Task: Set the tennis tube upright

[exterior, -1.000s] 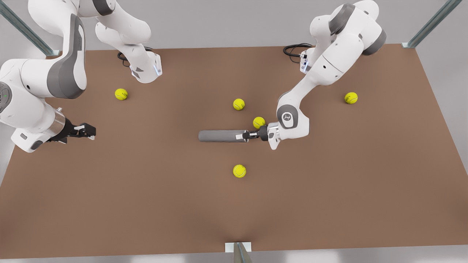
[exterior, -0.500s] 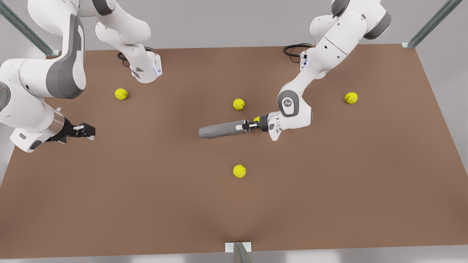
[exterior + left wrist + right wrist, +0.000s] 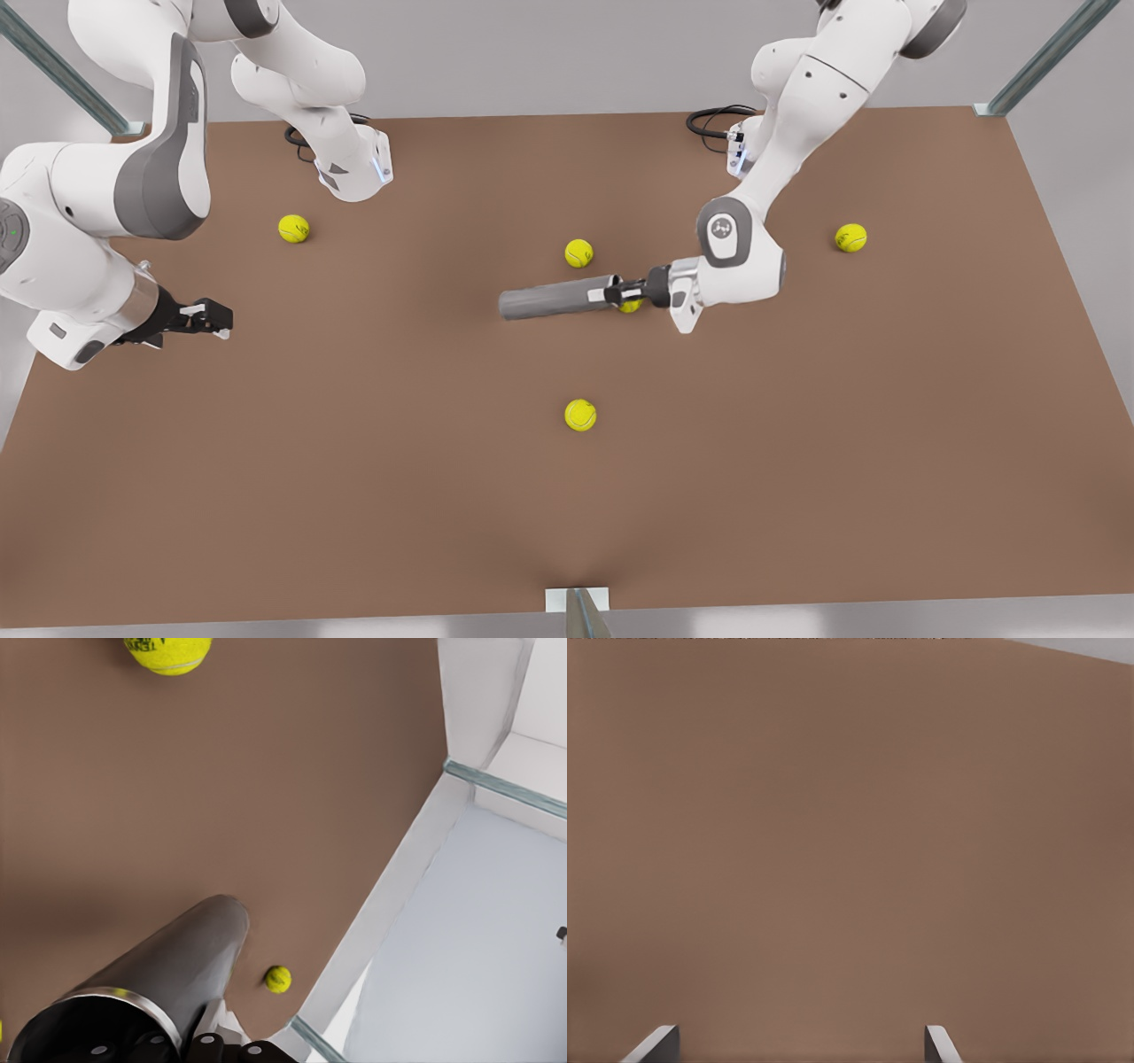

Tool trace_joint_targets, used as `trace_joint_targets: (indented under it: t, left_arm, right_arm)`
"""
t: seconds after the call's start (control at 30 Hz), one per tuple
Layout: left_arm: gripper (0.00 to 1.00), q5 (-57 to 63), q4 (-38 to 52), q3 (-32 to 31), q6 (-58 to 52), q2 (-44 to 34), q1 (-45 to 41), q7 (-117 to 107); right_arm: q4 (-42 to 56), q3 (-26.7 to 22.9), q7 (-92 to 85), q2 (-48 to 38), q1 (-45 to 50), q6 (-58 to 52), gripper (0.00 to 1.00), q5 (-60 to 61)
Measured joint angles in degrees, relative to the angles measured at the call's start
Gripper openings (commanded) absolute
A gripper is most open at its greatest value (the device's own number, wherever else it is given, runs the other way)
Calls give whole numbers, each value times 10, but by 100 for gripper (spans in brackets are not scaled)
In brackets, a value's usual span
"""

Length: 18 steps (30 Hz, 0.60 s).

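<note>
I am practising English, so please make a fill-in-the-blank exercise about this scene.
1. The ____ gripper holds the tennis tube.
2. The right gripper waits, fingers ____.
3. The tennis balls on the table are ____.
Missing words: left, open, yellow.

A broad brown tabletop [image 3: 354, 461] fills the front view, matte and evenly lit, with a slightly darker patch around its centre. Behind it, at twelve o'clock, runs a plain pale grey wall [image 3: 549, 53]. Metal frame struts slant in at the corners, one at eleven o'clock [image 3: 62, 71], one at one o'clock [image 3: 1045, 58]. A small bracket [image 3: 578, 607] sits at six o'clock on the table's near edge.
</note>
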Motion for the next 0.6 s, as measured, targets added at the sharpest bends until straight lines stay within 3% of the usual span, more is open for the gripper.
trace_joint_targets:
  t: [0.17, 0.6]
  left_arm:
    - [21, 70, -10, 0, -46, -48, 44, -68]
    - [21, 226, -8, 2, -94, -87, 112, -119]
  right_arm:
    - [0, 0, 0, 0, -2, -1, 100, 0]
    - [0, 0, 0, 1, 1, 0, 100, 0]
